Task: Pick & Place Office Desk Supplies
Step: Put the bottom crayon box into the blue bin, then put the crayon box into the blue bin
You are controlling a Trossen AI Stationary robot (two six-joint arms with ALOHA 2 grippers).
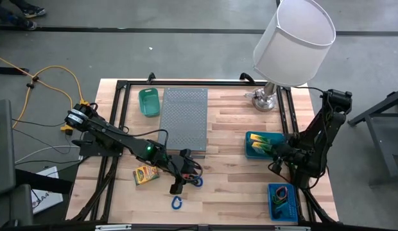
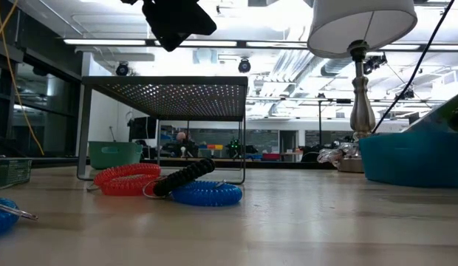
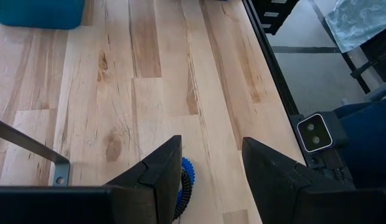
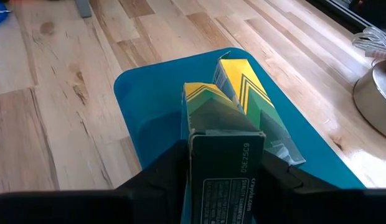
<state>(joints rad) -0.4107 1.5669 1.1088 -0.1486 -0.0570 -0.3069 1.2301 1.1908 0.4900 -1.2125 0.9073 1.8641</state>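
Right hand (image 4: 221, 171), at about 3 o'clock on the table (image 1: 231, 167): fingers set either side of a green-and-yellow crayon box (image 4: 224, 158), touching it, over a blue tray (image 4: 149, 124). A second crayon box (image 4: 246, 93) lies in that tray just beyond the first. In the high view the blue tray (image 1: 251, 153) sits just inward of the right hand (image 1: 280, 151), below the lamp (image 1: 294, 38).

Left hand (image 3: 211, 168), near 7 o'clock of table centre: fingers partly open, nothing between them, held above the wood. A blue coil cord (image 3: 187, 183) shows just under one finger (image 3: 162, 171). High view puts the left hand (image 1: 180, 183) just beside the near corner of the grey perforated stand (image 1: 183, 119).

Low view: red coil cord (image 2: 127, 179), black coil cord (image 2: 185, 177) and blue coil cord (image 2: 207, 193) lie bunched together on the table, touching.

Farther out:
- third crayon box (image 1: 146, 174) flat on the table, at 9 o'clock of the left hand
- blue loop clip (image 1: 176, 203) at 6 o'clock of it
- second blue tray (image 1: 282, 200) with small mixed items, near 5 o'clock corner
- green bin (image 1: 148, 101) at 11 o'clock, beside the stand
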